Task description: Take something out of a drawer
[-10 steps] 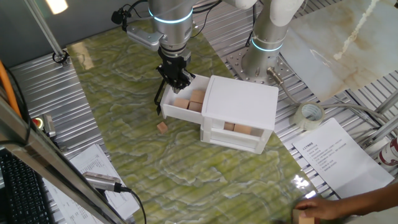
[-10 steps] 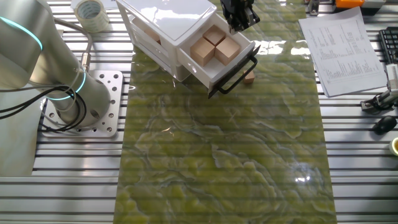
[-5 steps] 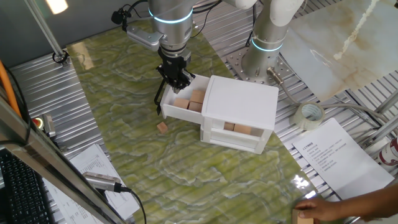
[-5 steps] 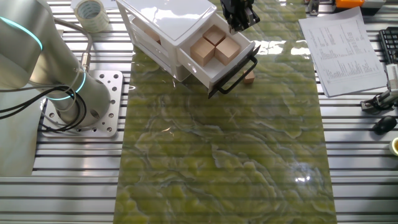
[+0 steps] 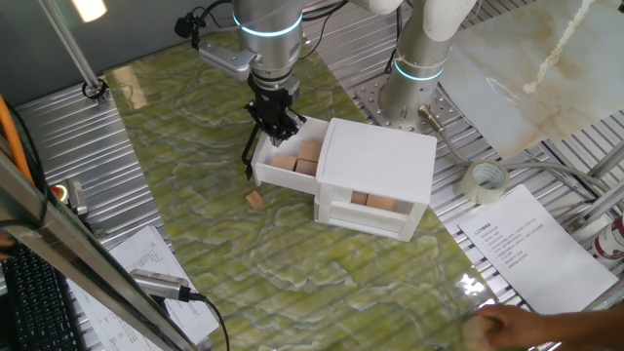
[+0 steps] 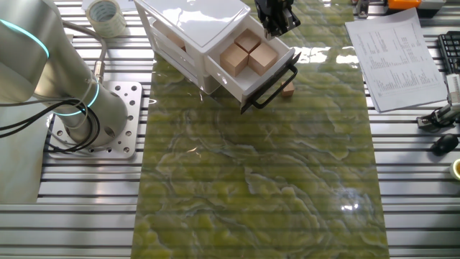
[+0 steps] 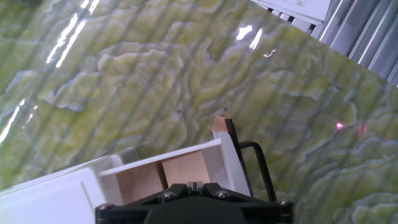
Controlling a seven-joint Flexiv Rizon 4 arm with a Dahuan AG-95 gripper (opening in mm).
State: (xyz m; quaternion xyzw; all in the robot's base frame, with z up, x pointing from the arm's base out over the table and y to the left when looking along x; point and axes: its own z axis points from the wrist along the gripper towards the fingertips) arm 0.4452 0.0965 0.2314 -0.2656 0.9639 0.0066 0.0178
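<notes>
Black two-finger gripper (image 5: 277, 125) poised over open white plastic drawer (image 5: 283, 172) holding small light-brown wooden cubes (image 6: 250, 54); claw closed. One stray cube (image 5: 254, 199) on green marbled mat (image 5: 195, 146) beside black bar handle (image 6: 273, 88).

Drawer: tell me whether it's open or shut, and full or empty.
Open and not empty. The drawer is pulled out of the cabinet, handle clear of its front, with wooden cubes showing inside.

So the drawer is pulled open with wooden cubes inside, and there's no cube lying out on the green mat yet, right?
Not quite. The drawer is open with cubes inside, but one wooden cube already lies on the green mat beside the drawer's handle; both fixed views show it.
</notes>
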